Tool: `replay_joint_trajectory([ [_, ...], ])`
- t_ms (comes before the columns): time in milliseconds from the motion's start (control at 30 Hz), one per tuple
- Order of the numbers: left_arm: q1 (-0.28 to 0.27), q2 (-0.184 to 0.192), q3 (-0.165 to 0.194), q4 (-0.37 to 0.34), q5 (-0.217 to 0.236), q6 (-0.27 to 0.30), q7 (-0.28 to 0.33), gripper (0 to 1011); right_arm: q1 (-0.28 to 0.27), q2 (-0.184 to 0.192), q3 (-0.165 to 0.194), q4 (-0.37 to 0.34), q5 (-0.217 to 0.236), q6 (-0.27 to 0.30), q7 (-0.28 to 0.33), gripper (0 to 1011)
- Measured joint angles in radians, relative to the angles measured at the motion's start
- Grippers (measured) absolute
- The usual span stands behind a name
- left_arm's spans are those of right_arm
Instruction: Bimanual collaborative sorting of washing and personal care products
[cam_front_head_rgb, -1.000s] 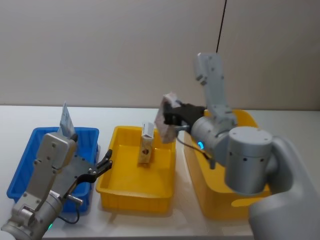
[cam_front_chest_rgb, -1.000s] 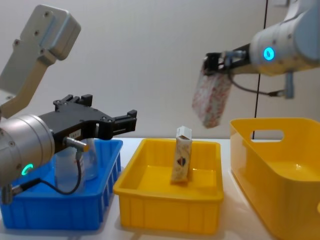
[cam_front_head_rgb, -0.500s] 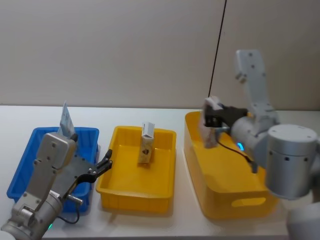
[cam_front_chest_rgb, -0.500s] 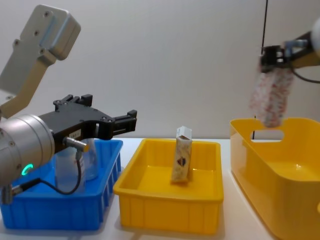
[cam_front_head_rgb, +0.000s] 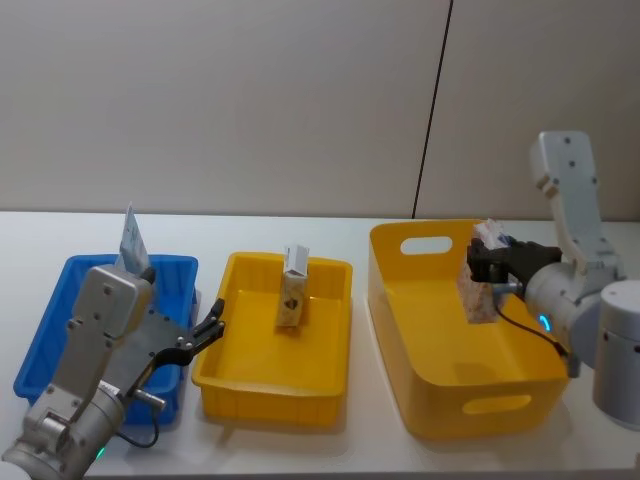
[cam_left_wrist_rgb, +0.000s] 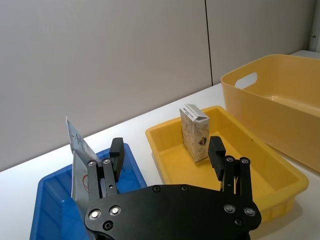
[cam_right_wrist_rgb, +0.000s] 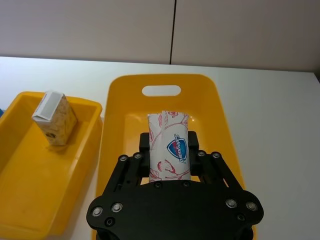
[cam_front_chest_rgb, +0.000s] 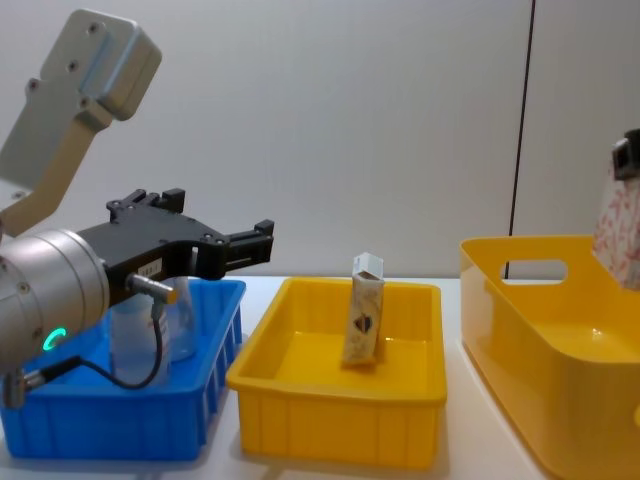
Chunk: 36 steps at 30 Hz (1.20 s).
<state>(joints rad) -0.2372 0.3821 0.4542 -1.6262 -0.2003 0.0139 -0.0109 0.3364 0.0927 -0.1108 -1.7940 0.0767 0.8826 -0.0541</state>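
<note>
Blue bin (cam_front_head_rgb: 45, 335): far left on the table, a pale tube (cam_front_head_rgb: 131, 240) propped at its far end.
Left gripper (cam_front_head_rgb: 212, 322): hangs empty at the blue bin's near right corner, fingers spread wide.
Yellow tray (cam_front_head_rgb: 230, 375): sits between the bins, with one carton (cam_front_head_rgb: 292, 290) upright toward its far side.
Big yellow bin (cam_front_head_rgb: 480, 405): at the right.
Right gripper (cam_front_head_rgb: 482, 268): clamped on a white pack (cam_right_wrist_rgb: 169, 135) with red print, held upright over the big bin's inside.
</note>
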Motion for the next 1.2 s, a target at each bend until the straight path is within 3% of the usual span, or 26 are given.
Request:
replay_joint_trajectory([
  [133, 0.000, 0.000, 0.000, 0.000, 0.000, 0.000, 0.000, 1001, -0.014, 0.013, 0.012, 0.000, 0.001, -0.024, 0.015, 505],
  [433, 0.000, 0.000, 0.000, 0.000, 0.000, 0.000, 0.000, 1001, -0.042, 0.038, 0.028, 0.007, 0.008, -0.093, 0.053, 772],
  [567, 0.000, 0.000, 0.000, 0.000, 0.000, 0.000, 0.000, 1001, -0.054, 0.048, 0.030, 0.009, 0.011, -0.137, 0.073, 906],
  [633, 0.000, 0.000, 0.000, 0.000, 0.000, 0.000, 0.000, 1001, -0.060, 0.054, 0.030, 0.009, 0.011, -0.156, 0.083, 923],
  [733, 0.000, 0.000, 0.000, 0.000, 0.000, 0.000, 0.000, 1001, -0.072, 0.070, 0.026, 0.011, 0.012, -0.215, 0.112, 1002],
  [1200, 0.000, 0.000, 0.000, 0.000, 0.000, 0.000, 0.000, 1002, -0.100, 0.135, -0.022, 0.036, 0.002, -0.459, 0.235, 1002],
])
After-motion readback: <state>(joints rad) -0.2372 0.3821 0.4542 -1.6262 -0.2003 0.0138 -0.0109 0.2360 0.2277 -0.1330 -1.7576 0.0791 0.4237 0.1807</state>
